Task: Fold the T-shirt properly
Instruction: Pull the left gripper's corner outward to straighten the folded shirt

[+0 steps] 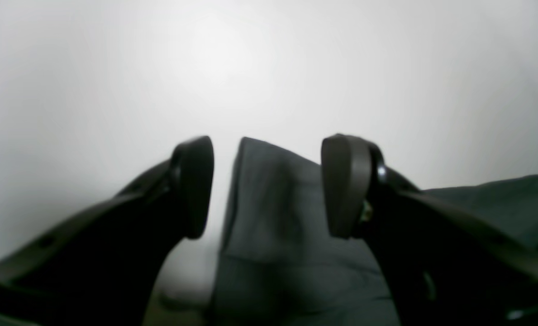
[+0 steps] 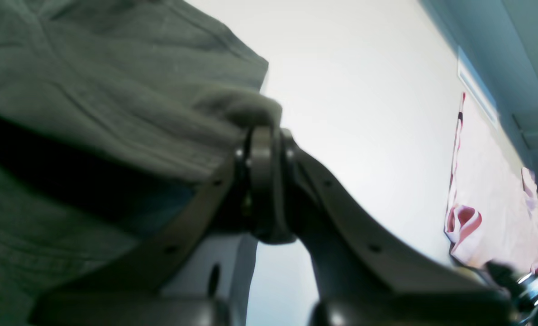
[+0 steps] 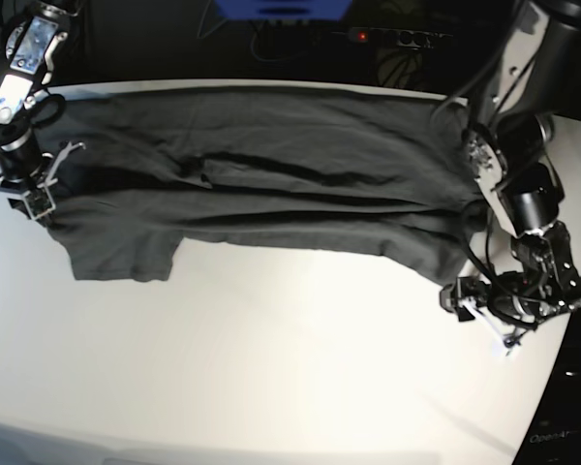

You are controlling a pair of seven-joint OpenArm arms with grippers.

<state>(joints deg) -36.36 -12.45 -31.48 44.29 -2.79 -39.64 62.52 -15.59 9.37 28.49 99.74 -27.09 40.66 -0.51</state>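
Observation:
The dark grey T-shirt (image 3: 271, 184) lies stretched across the far half of the white table (image 3: 290, 368), doubled over lengthwise with a sleeve pointing toward the front left. My left gripper (image 3: 457, 296) is open just off the shirt's front right corner. In the left wrist view the two fingers of the left gripper (image 1: 269, 185) stand apart, and a corner of the T-shirt (image 1: 269, 253) lies flat between and beyond them, not gripped. My right gripper (image 3: 39, 199) is at the shirt's left end. The right wrist view shows the right gripper (image 2: 264, 136) shut on a bunched edge of the T-shirt (image 2: 92, 90).
A power strip with a red light (image 3: 387, 37) and a blue object (image 3: 281, 8) sit behind the table's far edge. The left arm's cables (image 3: 484, 145) hang over the shirt's right end. A pale pink-edged thing (image 2: 490, 203) shows beyond the table.

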